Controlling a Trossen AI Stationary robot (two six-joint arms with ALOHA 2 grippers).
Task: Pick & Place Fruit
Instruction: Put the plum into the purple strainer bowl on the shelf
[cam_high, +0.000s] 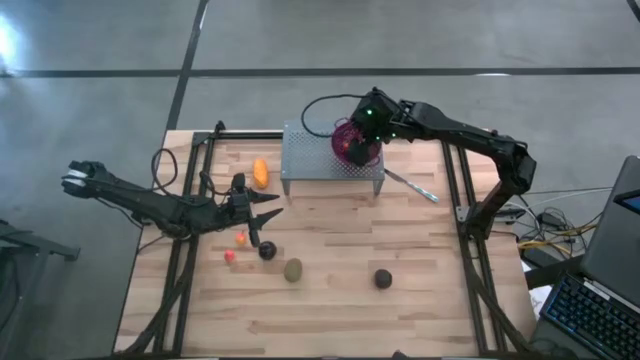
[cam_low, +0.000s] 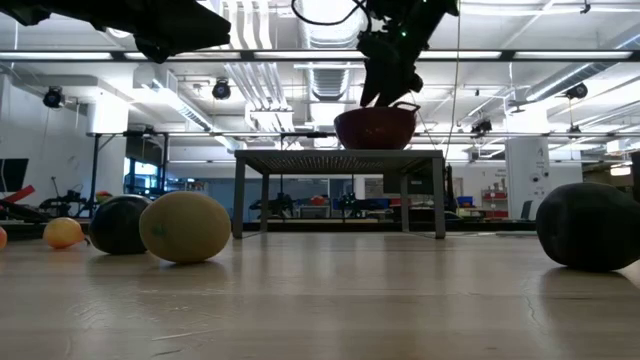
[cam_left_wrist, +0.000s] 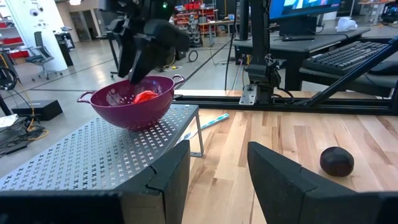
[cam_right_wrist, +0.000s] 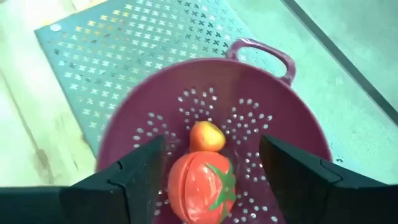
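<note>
I read the high view from the lower edge upward. Lowest on the wooden bench (cam_high: 400, 310) sits a near-black round fruit (cam_high: 383, 278), right of centre, with a brown-green oval fruit (cam_high: 293, 269) to its left. Further left I find a second near-black round (cam_high: 267, 250), a small red ball (cam_high: 229, 256) and a small orange ball (cam_high: 241, 238), all loose on the bench and apart from one another.

Just above this group, at left of centre, the left hand (cam_high: 268, 207) hangs over the bench. Its fingers stand apart with nothing between them; the left wrist view confirms an open gap.

Higher, an elongated orange fruit (cam_high: 261, 172) lies on the bench beside the left end of a perforated metal stand (cam_high: 310, 155). A thin silver utensil (cam_high: 412, 186) lies on the bench to the right of the stand.

At upper centre a purple perforated bowl (cam_high: 355, 150) rests on the right part of the stand. The right hand (cam_right_wrist: 211, 168) is directly over the bowl, fingers spread on either side of a red tomato-like fruit (cam_right_wrist: 200, 186) lying in the bowl; I see them open and not pressing on it. A small orange-yellow fruit (cam_right_wrist: 206, 135) sits in the bowl, touching the red one.
</note>
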